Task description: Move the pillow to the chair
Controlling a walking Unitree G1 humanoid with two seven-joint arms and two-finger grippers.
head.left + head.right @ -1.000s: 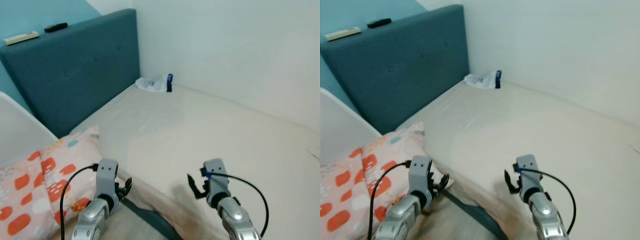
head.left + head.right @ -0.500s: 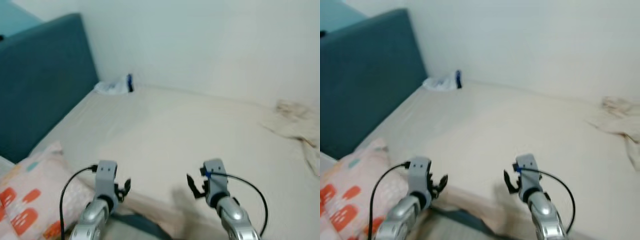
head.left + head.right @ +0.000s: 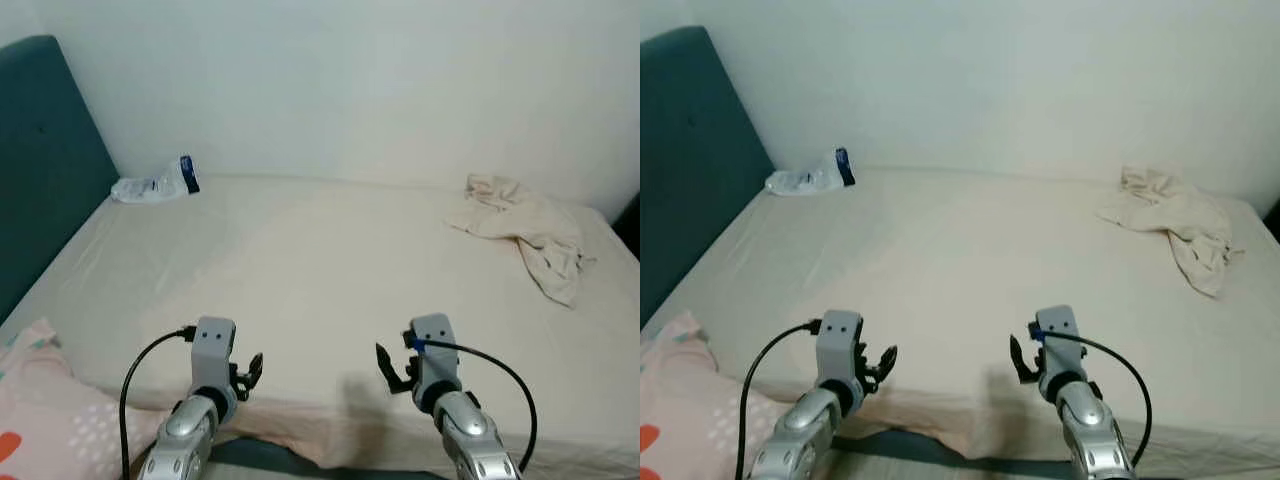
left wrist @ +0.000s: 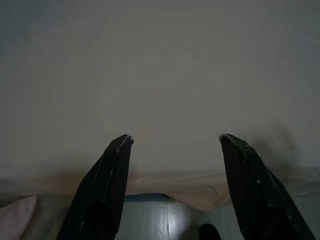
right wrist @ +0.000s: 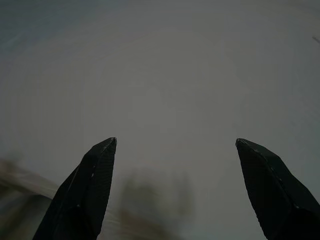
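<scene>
A pink pillow with orange and white patches lies at the lower left, beside the bed's near edge; part of it is cut off by the frame. My left gripper is held low over the bed's front edge, just right of the pillow, open and empty. My right gripper hovers over the same edge further right, also open with nothing between its fingers. In the left wrist view the open fingers point at the beige sheet. The right wrist view has fingers spread wide over the sheet.
A wide bed with a beige sheet lies ahead, against a white wall. A teal headboard stands at the left. A plastic packet lies in the far left corner, a crumpled beige cloth at the far right.
The camera has swung to the right: the headboard and pillow slid off to the left and the crumpled cloth came into view. Both grippers hold the same open pose.
</scene>
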